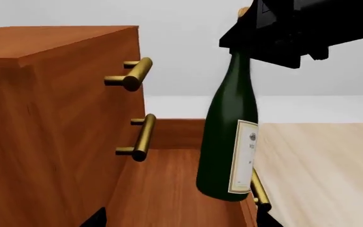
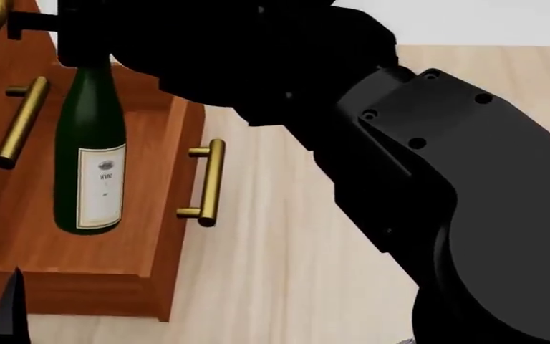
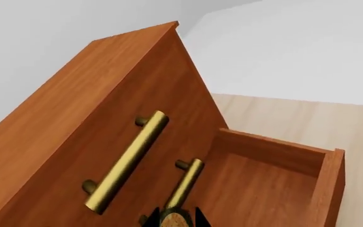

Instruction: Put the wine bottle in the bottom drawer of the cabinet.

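Observation:
The wine bottle [image 2: 89, 154], dark green with a white label, stands upright inside the open bottom drawer [image 2: 26, 244] of the reddish-brown cabinet [image 1: 43, 123]. My right gripper [image 2: 84, 51] is shut on its neck from the side. In the right wrist view the tan cork [image 3: 176, 221] sits between the fingertips. In the left wrist view the bottle [image 1: 229, 137] is close behind the drawer's front panel; whether its base touches the drawer floor [image 1: 156, 189] I cannot tell. My left gripper [image 1: 180, 220] is open and empty, low beside the drawer.
Two upper drawer fronts with brass bar handles [image 1: 133, 74] [image 1: 140, 138] rise behind the bottle. The open drawer's own brass handle [image 2: 206, 183] juts out over the pale wood floor [image 2: 285, 258]. My right arm [image 2: 428, 179] fills much of the head view.

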### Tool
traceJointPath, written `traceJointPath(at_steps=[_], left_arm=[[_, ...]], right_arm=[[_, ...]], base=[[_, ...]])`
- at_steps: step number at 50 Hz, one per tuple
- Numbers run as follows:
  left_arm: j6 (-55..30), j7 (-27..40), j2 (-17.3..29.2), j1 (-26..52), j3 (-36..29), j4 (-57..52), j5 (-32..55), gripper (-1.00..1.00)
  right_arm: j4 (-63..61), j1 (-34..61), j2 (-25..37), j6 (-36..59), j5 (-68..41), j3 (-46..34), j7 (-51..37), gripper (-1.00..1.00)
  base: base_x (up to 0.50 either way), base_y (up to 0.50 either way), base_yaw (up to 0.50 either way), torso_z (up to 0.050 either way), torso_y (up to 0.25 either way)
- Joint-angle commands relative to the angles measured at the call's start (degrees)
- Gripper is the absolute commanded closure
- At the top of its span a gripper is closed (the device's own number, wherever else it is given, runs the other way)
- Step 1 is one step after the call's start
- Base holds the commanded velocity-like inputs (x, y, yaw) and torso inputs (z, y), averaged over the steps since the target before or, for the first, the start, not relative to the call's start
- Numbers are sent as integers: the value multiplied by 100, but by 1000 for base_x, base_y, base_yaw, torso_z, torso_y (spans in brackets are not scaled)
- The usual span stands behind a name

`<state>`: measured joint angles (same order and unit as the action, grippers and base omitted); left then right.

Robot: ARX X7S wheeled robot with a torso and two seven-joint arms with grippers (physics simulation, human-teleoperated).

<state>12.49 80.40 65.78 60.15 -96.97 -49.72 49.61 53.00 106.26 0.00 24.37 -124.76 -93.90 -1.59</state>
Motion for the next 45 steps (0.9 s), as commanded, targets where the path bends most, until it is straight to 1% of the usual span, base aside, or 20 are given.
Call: traceJointPath(at_steps=[1, 9, 45], left_arm=[[-68, 29, -9, -5, 28, -30, -10, -100], [-62, 6, -15, -30, 44, -8, -15, -100], [-48, -25, 3, -121, 127, -5, -22, -100]], right_arm=[[-85, 62, 0, -13, 75, 181, 102, 100], [-121, 82, 0, -32, 61, 186, 174, 100], [-218, -15, 0, 141, 147, 188, 148, 100]], base=[[0, 0, 0, 0, -125], [0, 0, 0, 0, -120], [0, 0, 0, 0, -77]])
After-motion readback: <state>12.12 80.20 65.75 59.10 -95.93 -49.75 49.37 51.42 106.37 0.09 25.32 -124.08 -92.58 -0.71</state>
